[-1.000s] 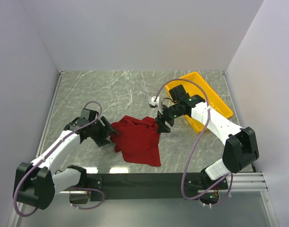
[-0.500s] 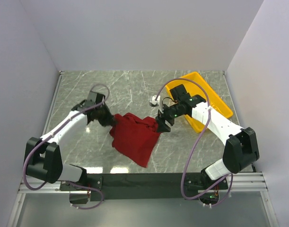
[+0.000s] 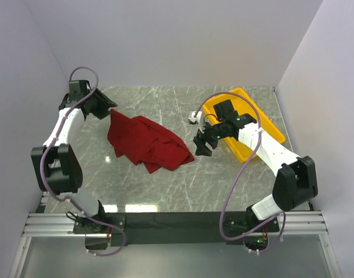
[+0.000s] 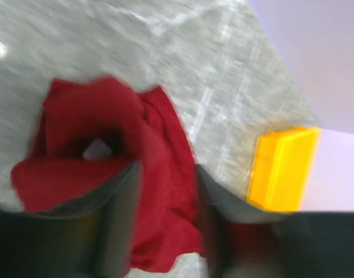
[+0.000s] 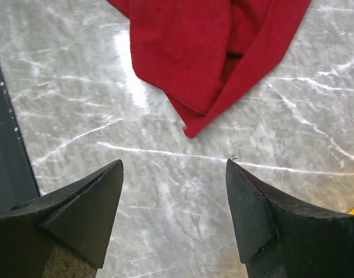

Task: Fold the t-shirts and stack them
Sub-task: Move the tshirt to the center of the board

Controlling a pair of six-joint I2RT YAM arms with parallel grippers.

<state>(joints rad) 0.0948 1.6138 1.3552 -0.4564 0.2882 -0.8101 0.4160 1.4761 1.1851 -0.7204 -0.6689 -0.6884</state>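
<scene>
**Top external view.** One dark red t-shirt lies in a crumpled heap on the marble table, left of centre. Sleeves and hem cannot be told apart. No fold line shows, and no second shirt or stack is in sight. The left gripper is far out at the back left, just beside the shirt's upper corner; this view does not show whether it touches the cloth. The right gripper hangs near the heap's right edge, apart from it, with the yellow tray just behind. The small white object beside it is part of the right gripper's wrist.

**Left wrist view.** The picture is blurred. The fingers stand moderately apart, and the red cloth shows in the gap beyond them. Nothing is plainly clamped. A pale patch in the folds may be the neck label, though this is not certain.

**Right wrist view.** The jaws are spread wide and empty over bare marble. The shirt's nearest folded corner lies ahead of the fingertips, untouched.

**Finding.** The task appears to be at its start. The shirt has yet to be spread flat, folded and placed, so folding and stacking both remain.
</scene>
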